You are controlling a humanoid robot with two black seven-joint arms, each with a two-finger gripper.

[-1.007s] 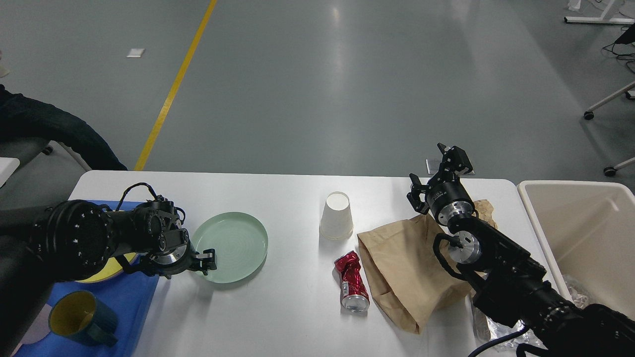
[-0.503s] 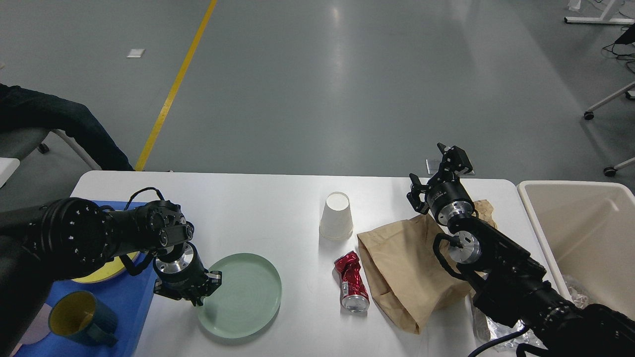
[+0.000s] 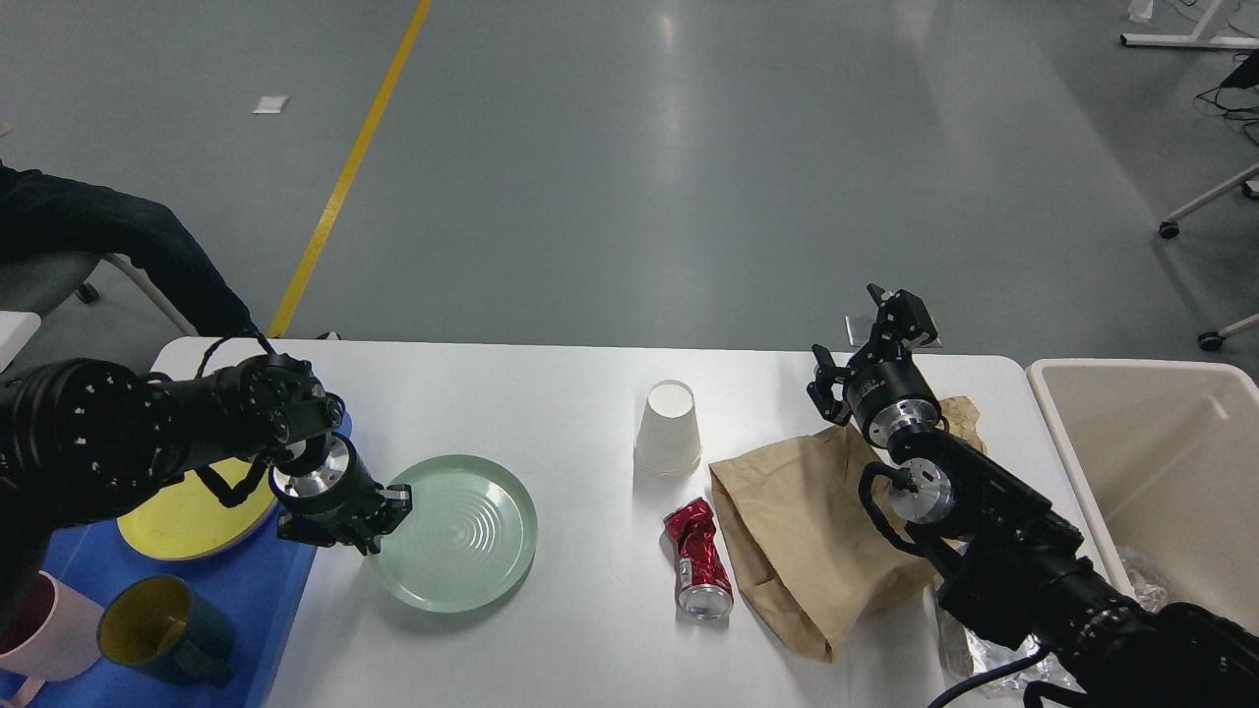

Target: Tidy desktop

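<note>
The white desktop [image 3: 551, 393] holds a pale green round plate [image 3: 462, 536] at its left middle. My left gripper [image 3: 386, 519] is shut on the plate's left rim, next to the blue tray; whether the plate rests on the desktop or hangs just above it, I cannot tell. An upturned white paper cup [image 3: 669, 428], a crushed red can [image 3: 700, 560] and a brown paper bag [image 3: 807, 531] lie right of centre. My right gripper [image 3: 868, 334] is open and empty, raised over the bag's far end near the desktop's far edge.
A blue tray [image 3: 270, 619] at the left edge carries a yellow plate [image 3: 187, 506], a dark mug [image 3: 162, 629] and a pink mug [image 3: 34, 615]. A beige bin [image 3: 1057, 413] stands at the right. Crumpled foil [image 3: 984, 649] lies by my right arm. A seated person's leg [image 3: 118, 246] is at the far left.
My left gripper drew the green plate toward me, then carried it back and to the left beside the tray. The pink mug has come into view. The right arm has not moved.
</note>
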